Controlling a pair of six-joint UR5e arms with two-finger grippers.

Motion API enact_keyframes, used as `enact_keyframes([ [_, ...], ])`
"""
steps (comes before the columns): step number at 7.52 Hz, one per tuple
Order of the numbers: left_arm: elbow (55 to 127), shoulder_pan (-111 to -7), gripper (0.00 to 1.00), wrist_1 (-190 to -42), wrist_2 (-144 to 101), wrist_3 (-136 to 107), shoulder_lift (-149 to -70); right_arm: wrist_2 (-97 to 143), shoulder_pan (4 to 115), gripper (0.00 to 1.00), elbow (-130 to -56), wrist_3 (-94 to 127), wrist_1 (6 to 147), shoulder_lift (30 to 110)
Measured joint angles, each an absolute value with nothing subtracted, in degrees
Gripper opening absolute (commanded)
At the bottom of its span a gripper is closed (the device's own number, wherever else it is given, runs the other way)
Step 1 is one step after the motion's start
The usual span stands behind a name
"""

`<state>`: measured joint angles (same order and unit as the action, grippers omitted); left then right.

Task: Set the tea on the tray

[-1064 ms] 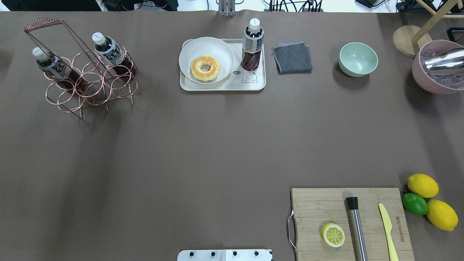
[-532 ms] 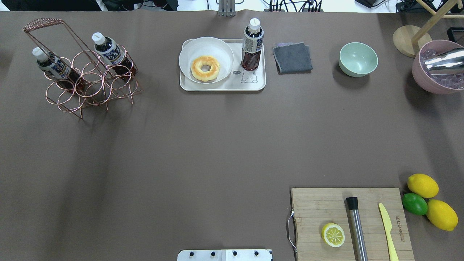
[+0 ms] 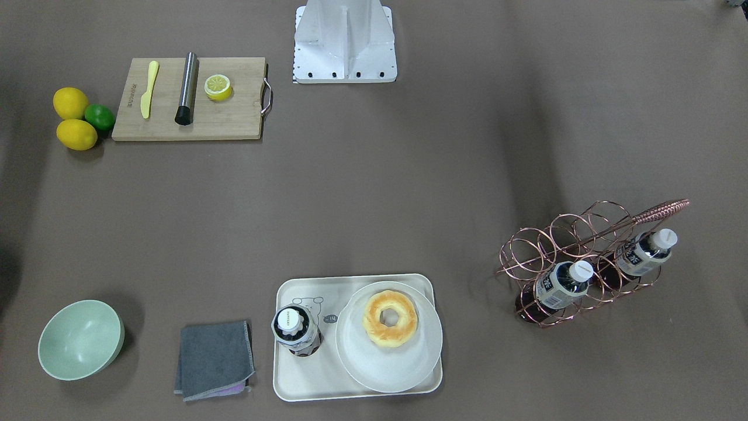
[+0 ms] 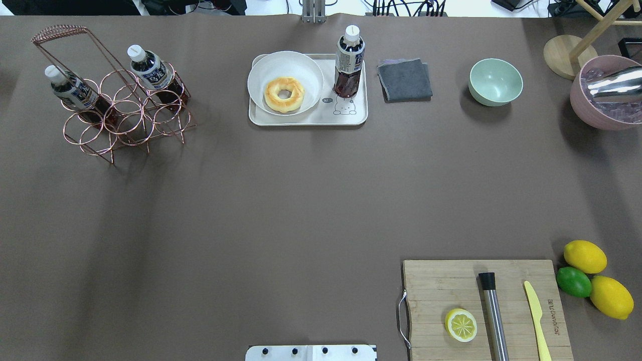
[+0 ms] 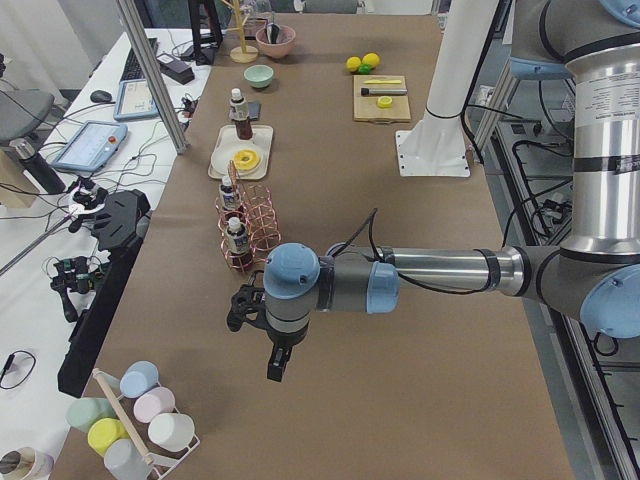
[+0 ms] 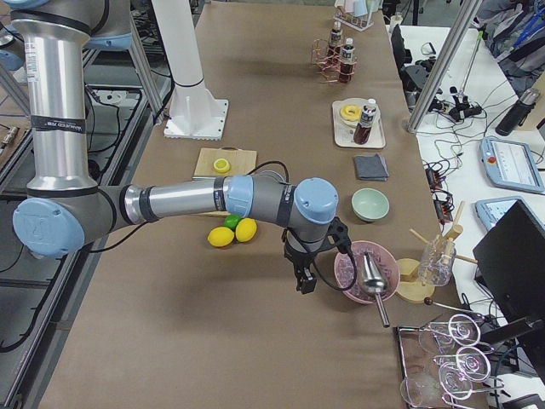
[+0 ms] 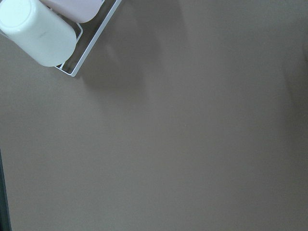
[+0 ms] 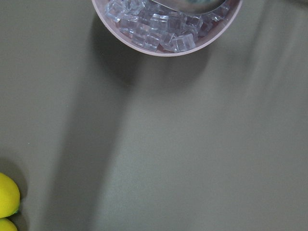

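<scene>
Covering the whole long table (image 4: 301,200) was a plain brown sheet, faintly creased and crossed by soft shadows, with the white robot base (image 3: 346,44) bolted at the robot's edge. White workbenches (image 5: 60,200) crowded with tablets, cables and controllers ran alongside it in the side views. The left arm (image 5: 440,270) stretched low over one end, and the left gripper (image 5: 275,365) hung above bare sheet near a rack of pastel cups (image 5: 130,420). The right arm (image 6: 187,200) reached over the other end, where the right gripper (image 6: 304,279) hung just beside a pink bowl of ice (image 6: 366,271). Only the side views showed either gripper, and the wrist views caught no fingers, so it could not be told how wide either pair of jaws stood. A wooden cutting board (image 4: 451,291) lay near the base, carrying a steel rod, a yellow knife and a half lemon (image 4: 461,325). At the far edge sat the tray (image 4: 306,119), well apart from a copper wire rack (image 4: 125,125) that held two matching bottles (image 4: 149,67). A round pale plate (image 4: 266,75) with a doughnut (image 4: 284,94) filled most of the tray. The tea (image 4: 348,65) stood upright on the tray beside that plate, just behind the drawn bear (image 4: 344,106). A folded grey cloth (image 4: 404,79) lay just beside the tray, with a green bowl (image 4: 495,81) farther along.
</scene>
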<state>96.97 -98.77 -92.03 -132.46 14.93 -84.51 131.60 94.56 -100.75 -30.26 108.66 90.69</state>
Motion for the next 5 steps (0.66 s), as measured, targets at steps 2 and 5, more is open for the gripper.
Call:
enact_keyframes([
  [2,97.08,-99.24,0.97,-92.17,-132.52,14.94,-84.59,131.51,94.54,1.0,-100.36,-29.98,106.77,90.67],
  [5,97.63,-99.39,0.97,-92.16,-132.75,14.81,-84.73,131.45,94.53,1.0,-100.29,-29.79,106.2,90.3],
])
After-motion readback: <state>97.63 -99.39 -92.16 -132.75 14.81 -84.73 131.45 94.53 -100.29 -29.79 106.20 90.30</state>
